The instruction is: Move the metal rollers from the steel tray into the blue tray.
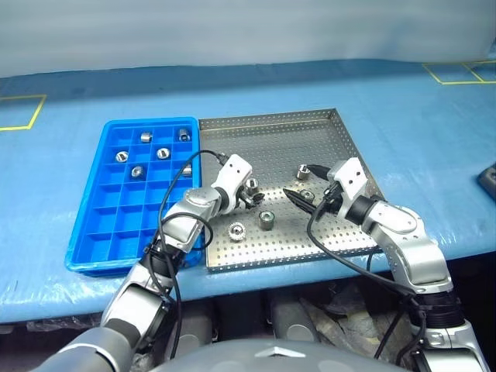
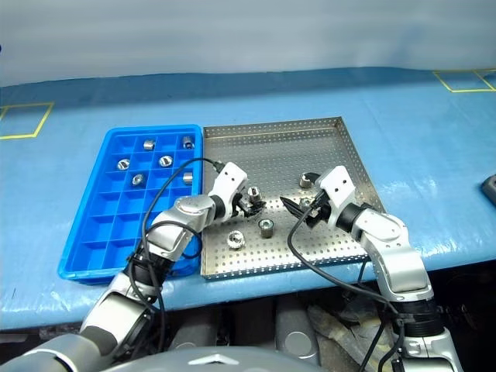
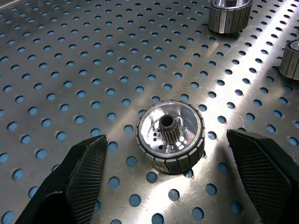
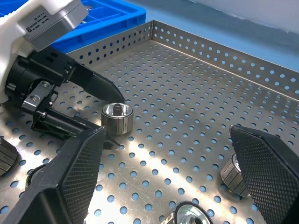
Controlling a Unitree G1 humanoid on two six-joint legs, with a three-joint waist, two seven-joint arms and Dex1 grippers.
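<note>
The blue tray sits at the left of the blue-covered bench, six rollers in its far compartments, such as one roller. Just beside it lies the steel tray. Over its floor the left tool has its fingers apart on either side of an upright roller, not touching it. Two more rollers rest nearer the front rim. Further right, the right tool hovers with its fingers spread wide and nothing between them, a roller near it.
</note>
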